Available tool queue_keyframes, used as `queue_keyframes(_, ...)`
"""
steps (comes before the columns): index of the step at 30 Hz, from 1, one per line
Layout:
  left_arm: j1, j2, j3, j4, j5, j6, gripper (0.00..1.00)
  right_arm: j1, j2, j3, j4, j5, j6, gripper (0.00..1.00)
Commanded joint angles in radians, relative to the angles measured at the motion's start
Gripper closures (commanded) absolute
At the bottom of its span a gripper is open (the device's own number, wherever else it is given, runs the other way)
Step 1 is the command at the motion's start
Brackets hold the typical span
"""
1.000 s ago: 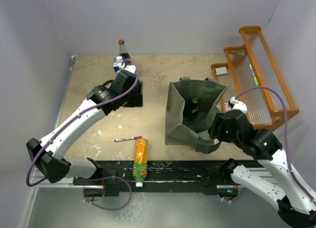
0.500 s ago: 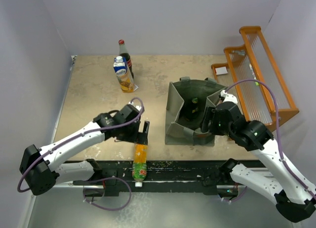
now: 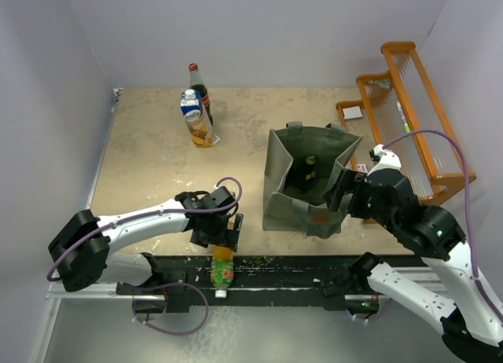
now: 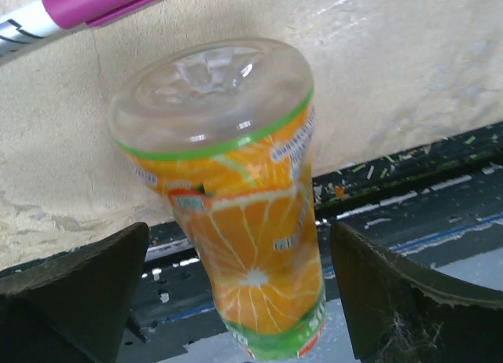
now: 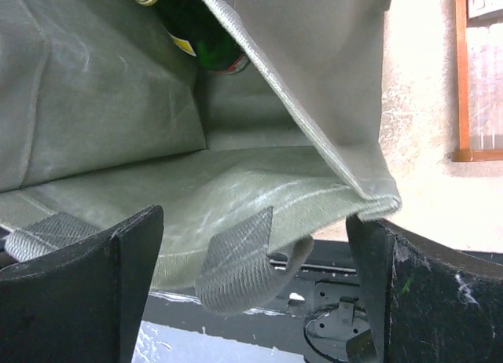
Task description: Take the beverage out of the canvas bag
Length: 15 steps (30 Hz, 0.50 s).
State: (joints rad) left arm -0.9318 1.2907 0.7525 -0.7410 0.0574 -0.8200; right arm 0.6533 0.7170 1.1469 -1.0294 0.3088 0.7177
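Observation:
The grey-green canvas bag (image 3: 284,168) stands open at mid-table, its tan patch facing the near edge. A dark green bottle (image 3: 308,171) stands inside it and also shows in the right wrist view (image 5: 200,37). My right gripper (image 3: 344,196) is open at the bag's near right corner; in its wrist view (image 5: 255,296) the bag's wall (image 5: 110,104) and a handle loop (image 5: 244,265) lie between the fingers. My left gripper (image 3: 229,231) is open and straddles an orange-labelled bottle (image 4: 244,221) lying at the table's front edge, without touching it.
A dark cola bottle (image 3: 196,82) and a yellow bottle with a blue-white top (image 3: 195,118) stand at the back left. The orange wooden rack (image 3: 409,115) runs along the right side. A pink marker (image 4: 90,5) lies just beyond the orange bottle.
My left arm swung from the back bottles down to the front edge, over the orange bottle. My right gripper stayed at the bag's near right corner, and the bag's front handle shifted.

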Motion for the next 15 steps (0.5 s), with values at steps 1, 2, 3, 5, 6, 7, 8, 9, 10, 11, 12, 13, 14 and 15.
queue_keyframes(1, -0.003, 0.06, -0.019, 0.091, 0.002, -0.025, 0.01, -0.003, -0.031, 0.064, -0.032, 0.03, -0.028, 0.0)
queue_keyframes(2, -0.003, 0.074, -0.019, 0.107, 0.015, -0.023, 0.03, -0.002, -0.035, 0.073, -0.033, 0.029, -0.034, 0.0)
queue_keyframes(3, -0.002, 0.087, -0.016, 0.117, 0.025, -0.02, 0.06, -0.002, -0.036, 0.086, -0.035, 0.032, -0.04, 0.0)
queue_keyframes(5, -0.003, 0.108, -0.005, 0.127, 0.039, -0.014, 0.14, -0.001, -0.033, 0.123, -0.042, 0.048, -0.053, 0.0)
queue_keyframes(6, -0.003, 0.113, 0.003, 0.129, 0.045, -0.008, 0.2, -0.002, -0.029, 0.143, -0.045, 0.056, -0.064, 0.0)
queue_keyframes(7, -0.002, 0.114, 0.01, 0.129, 0.047, -0.002, 0.26, -0.003, -0.024, 0.165, -0.048, 0.066, -0.074, 0.0)
queue_keyframes(8, -0.002, 0.113, 0.016, 0.129, 0.047, 0.005, 0.33, -0.003, -0.018, 0.187, -0.051, 0.078, -0.083, 0.0)
queue_keyframes(9, 0.0, 0.112, 0.024, 0.129, 0.048, 0.012, 0.39, -0.002, -0.012, 0.21, -0.052, 0.091, -0.094, 0.0)
queue_keyframes(10, 0.002, 0.112, 0.034, 0.125, 0.051, 0.02, 0.44, -0.001, -0.005, 0.231, -0.049, 0.1, -0.108, 0.0)
queue_keyframes(11, 0.008, 0.11, 0.05, 0.117, 0.054, 0.03, 0.48, -0.002, 0.003, 0.252, -0.04, 0.109, -0.134, 0.0)
queue_keyframes(12, 0.014, 0.109, 0.068, 0.104, 0.055, 0.04, 0.52, -0.003, 0.012, 0.269, -0.027, 0.11, -0.161, 0.0)
queue_keyframes(13, 0.024, 0.105, 0.087, 0.09, 0.062, 0.049, 0.56, -0.001, 0.024, 0.283, -0.008, 0.102, -0.193, 0.0)
queue_keyframes(14, 0.038, 0.1, 0.107, 0.081, 0.076, 0.06, 0.6, -0.002, 0.038, 0.295, 0.014, 0.088, -0.226, 0.0)
queue_keyframes(15, 0.058, 0.095, 0.127, 0.07, 0.093, 0.071, 0.66, -0.003, 0.055, 0.308, 0.037, 0.073, -0.263, 0.0)
